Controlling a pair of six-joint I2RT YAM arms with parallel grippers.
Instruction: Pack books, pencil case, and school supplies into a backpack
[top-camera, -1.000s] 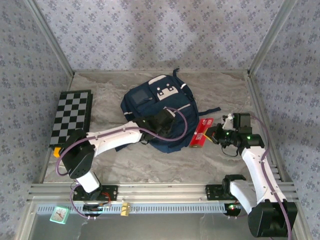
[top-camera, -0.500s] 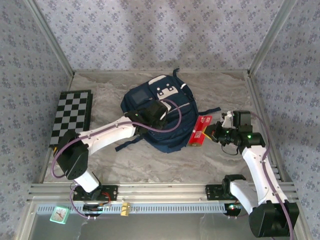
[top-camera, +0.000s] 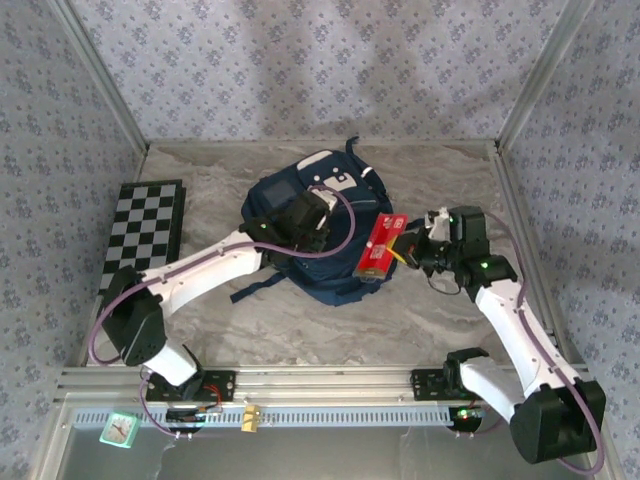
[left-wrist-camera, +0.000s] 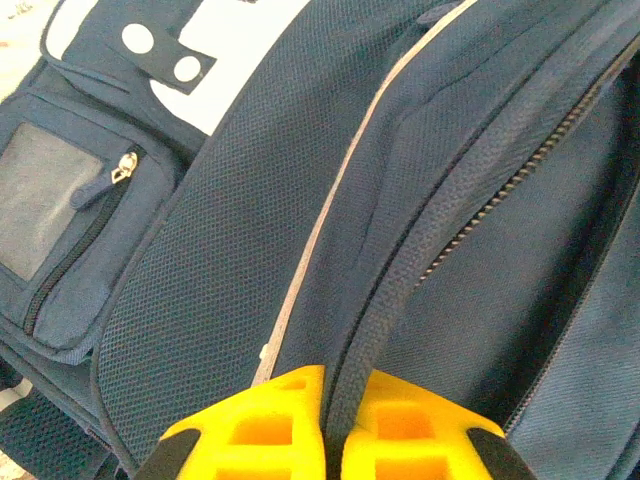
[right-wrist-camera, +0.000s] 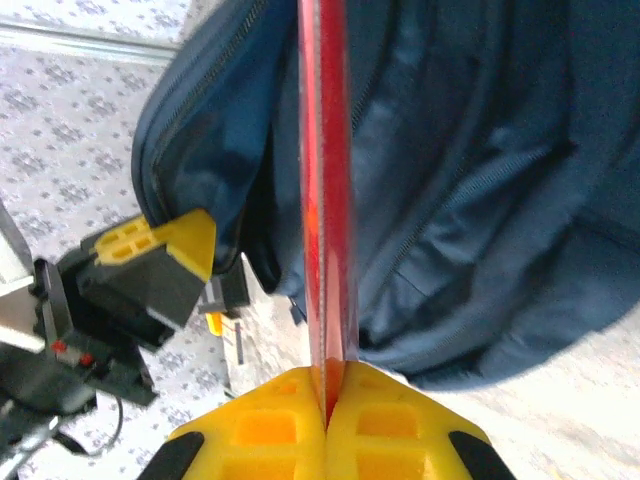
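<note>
Marble table (top-camera: 300, 340), left claw (left-wrist-camera: 335, 390) pinching backpack (left-wrist-camera: 230, 250), right claw (right-wrist-camera: 325, 385) gripping red packet (right-wrist-camera: 322, 180)

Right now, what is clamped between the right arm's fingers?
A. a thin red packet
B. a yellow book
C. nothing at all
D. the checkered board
A: the right fingers are shut on one edge of the red packet, which the right wrist view shows edge-on in front of the navy backpack.

Top camera looks down; both wrist cameras closely share the backpack (left-wrist-camera: 200, 280).
</note>
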